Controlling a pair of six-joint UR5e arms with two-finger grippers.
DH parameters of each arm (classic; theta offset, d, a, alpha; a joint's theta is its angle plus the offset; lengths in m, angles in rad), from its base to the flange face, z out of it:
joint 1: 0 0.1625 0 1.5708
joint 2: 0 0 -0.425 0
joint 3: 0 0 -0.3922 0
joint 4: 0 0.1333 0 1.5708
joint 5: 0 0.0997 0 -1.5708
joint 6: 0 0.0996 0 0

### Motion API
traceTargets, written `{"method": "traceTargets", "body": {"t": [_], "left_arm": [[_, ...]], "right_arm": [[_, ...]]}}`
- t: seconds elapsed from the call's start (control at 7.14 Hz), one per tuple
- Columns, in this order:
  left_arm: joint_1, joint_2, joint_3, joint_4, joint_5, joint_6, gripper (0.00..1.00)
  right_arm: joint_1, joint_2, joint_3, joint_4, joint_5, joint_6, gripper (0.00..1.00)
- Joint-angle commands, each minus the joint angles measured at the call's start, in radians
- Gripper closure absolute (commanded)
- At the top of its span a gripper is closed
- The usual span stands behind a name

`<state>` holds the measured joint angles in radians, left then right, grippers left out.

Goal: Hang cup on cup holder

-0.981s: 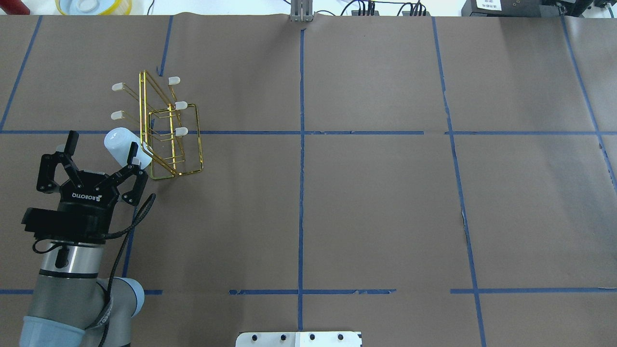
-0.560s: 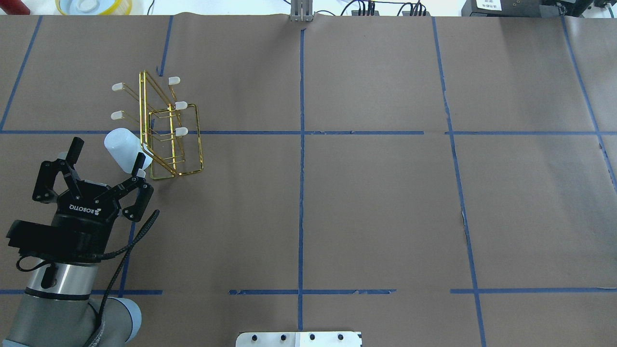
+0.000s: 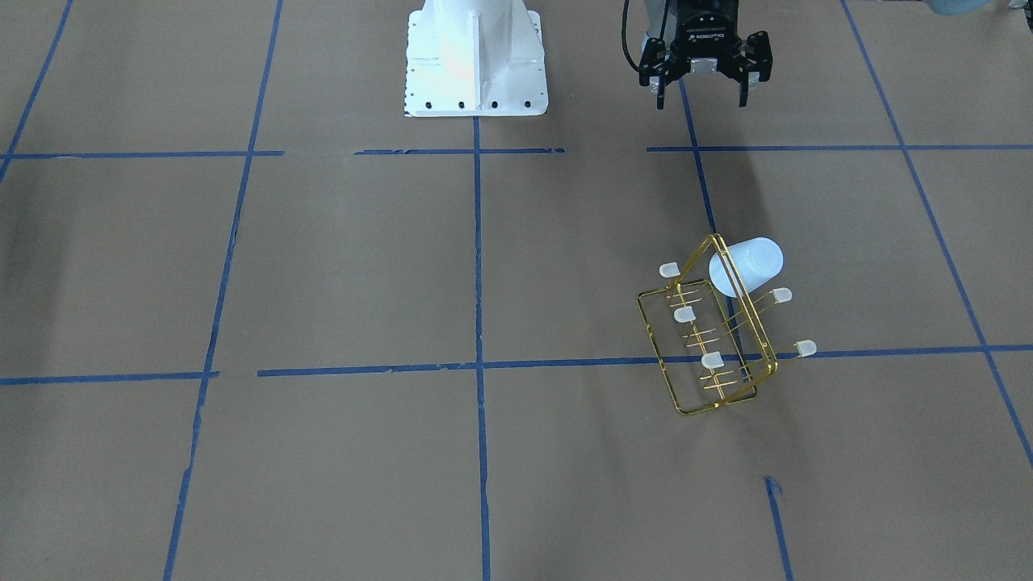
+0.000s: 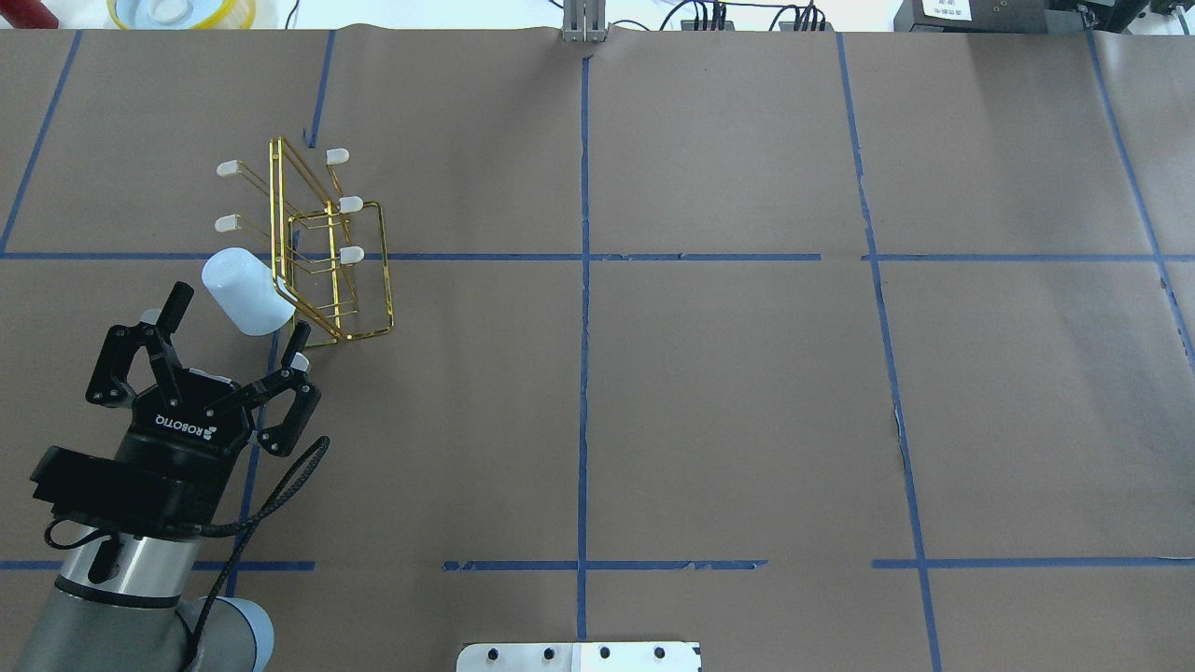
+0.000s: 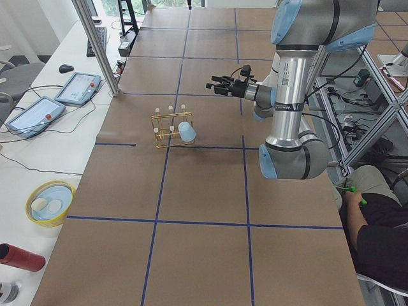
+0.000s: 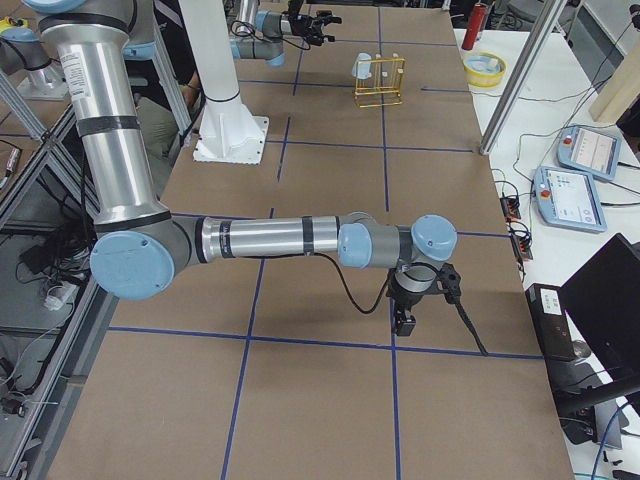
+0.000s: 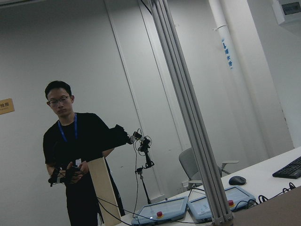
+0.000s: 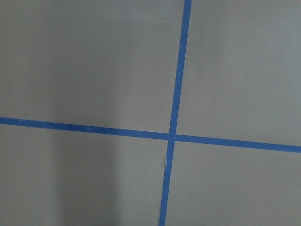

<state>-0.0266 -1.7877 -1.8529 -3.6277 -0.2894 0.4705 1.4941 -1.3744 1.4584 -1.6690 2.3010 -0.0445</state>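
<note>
Compared with one second ago, the left gripper (image 4: 240, 311) has drawn back toward the robot and a little to the side. Its finger no longer covers the cup (image 4: 241, 291), which has not moved.

In the overhead view, the left gripper's fingers are spread wide and there is nothing between them. The cup hangs tilted on a prong at the robot-side end of the cup holder (image 4: 351, 253), with its closed bottom pointing up and away from the frame. The holder stands on the table (image 4: 728, 392), on the robot's left half.

In the front-facing view, the left gripper (image 3: 701, 101) is well apart from the cup (image 3: 746, 265), wide open and empty. The cup sits on the cup holder (image 3: 712, 361) at the end nearest to the robot.

In the exterior left view, the left gripper (image 5: 213, 83) is in the air above the table, higher than the cup (image 5: 187, 132) and the cup holder (image 5: 171, 124).

In the exterior right view, the right gripper (image 6: 404, 322) points down well above the table, far from the cup (image 6: 362, 68) and the cup holder (image 6: 380, 80). Its fingers are wide open. The left gripper (image 6: 320, 17) is small at the far end.

The left wrist view shows a person in black (image 7: 75, 155) and a metal post (image 7: 188, 113).

The right wrist view shows only brown table cover and crossing blue tape (image 8: 170, 136).
</note>
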Motion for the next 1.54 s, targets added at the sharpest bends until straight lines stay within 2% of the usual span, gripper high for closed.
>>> {"method": "traceTargets", "body": {"t": [0.0,0.28,0.42,0.56,0.7,0.84,0.98,1.4], "left_arm": [[0.01,0.007,0.0,0.001,-0.014,-0.001,0.0],[-0.002,0.05,0.0,0.014,-0.023,0.019,0.0],[-0.056,0.059,0.012,0.023,-0.113,0.029,0.0],[-0.185,0.092,0.012,0.052,-0.307,0.011,0.0],[-0.253,0.147,0.014,0.099,-0.461,-0.118,0.0],[-0.304,0.219,0.014,0.139,-0.657,-0.327,0.0],[-0.338,0.276,0.015,0.174,-0.803,-0.477,0.0],[-0.595,0.353,0.017,0.346,-1.22,-0.776,0.0]], "right_arm": [[0.0,0.0,0.0,0.0,0.0,0.0,0.0],[0.0,0.0,0.0,0.0,0.0,0.0,0.0],[0.0,-0.002,0.0,0.0,0.0,0.0,0.0],[0.0,-0.002,0.0,0.0,0.0,0.0,0.0],[0.0,-0.002,0.0,0.0,0.0,0.0,0.0],[0.0,-0.002,-0.001,0.0,0.0,0.0,0.0],[0.0,-0.002,0.0,0.0,0.0,0.0,0.0],[-0.002,-0.002,0.0,0.0,0.0,0.0,0.0]]}}
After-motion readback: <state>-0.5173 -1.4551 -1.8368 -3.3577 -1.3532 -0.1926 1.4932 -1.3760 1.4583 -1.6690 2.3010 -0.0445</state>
